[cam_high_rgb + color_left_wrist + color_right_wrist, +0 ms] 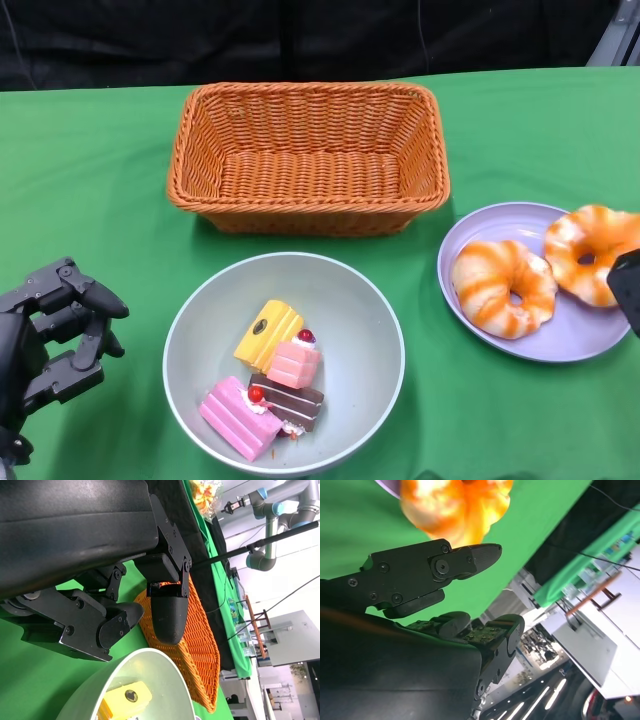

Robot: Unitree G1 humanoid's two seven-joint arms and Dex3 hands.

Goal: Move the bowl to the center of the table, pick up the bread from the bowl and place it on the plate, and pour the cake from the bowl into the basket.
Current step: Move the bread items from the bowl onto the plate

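Two pieces of bread (503,288) are seen already resting on the lilac plate (560,345) at the right of the head view, while the grey bowl (350,300), set at the lower middle of the frame just in front of the wicker basket (308,158), now holds only cake pieces (268,380), yellow, pink and brown. The bread step is judged complete, with the pouring of the cake into the basket left to be done. The left hand (55,335) is shown at the lower left of the head view, beside the bowl but apart from it, its fingers curled loosely with nothing held; in the left wrist view the bowl's rim is seen near them. Only a dark corner of the right hand (627,290) is caught at the right edge, close to the plate; in the right wrist view its fingers (475,555) are held apart and appear to grasp nothing, though the bread behind them is blurred. For the next move, a firm grip on the bowl's rim is called for, followed by a lift and a tilt over the basket's near wall, so that no cake is spilled short. The worktop (100,180) is covered in green cloth, with a black curtain behind it; a bright room with stands and another robot arm is glimpsed in the wrist views.
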